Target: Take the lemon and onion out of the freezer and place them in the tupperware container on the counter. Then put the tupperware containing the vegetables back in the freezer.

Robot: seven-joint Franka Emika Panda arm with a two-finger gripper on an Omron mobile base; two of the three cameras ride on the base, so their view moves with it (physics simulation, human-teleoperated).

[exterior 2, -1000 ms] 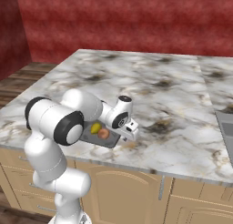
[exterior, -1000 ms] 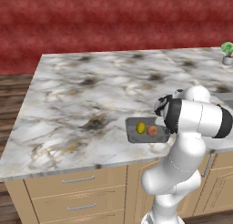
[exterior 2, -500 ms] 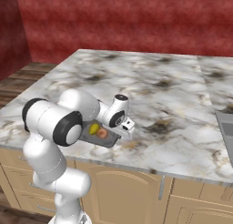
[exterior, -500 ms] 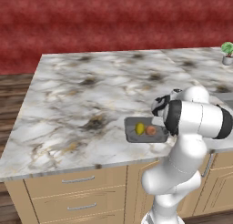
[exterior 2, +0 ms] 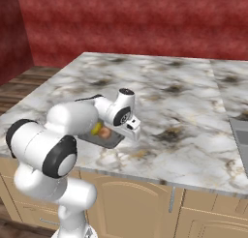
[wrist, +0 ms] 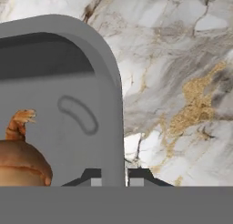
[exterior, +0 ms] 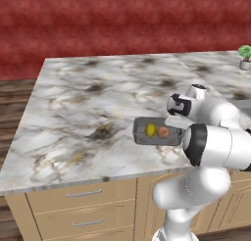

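Hand view has the tupperware container point(wrist: 63, 104) above the counter point(wrist: 182, 59), the onion point(wrist: 20, 161) inside it, its wall pinched between the gripper point(wrist: 115, 178) fingertips, while left base view shows the lemon point(exterior: 150, 130) beside the onion point(exterior: 163, 132).

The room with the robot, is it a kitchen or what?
Most likely a kitchen: a big marble counter sits over wooden drawers, and a tupperware container held above it holds a lemon and an onion.
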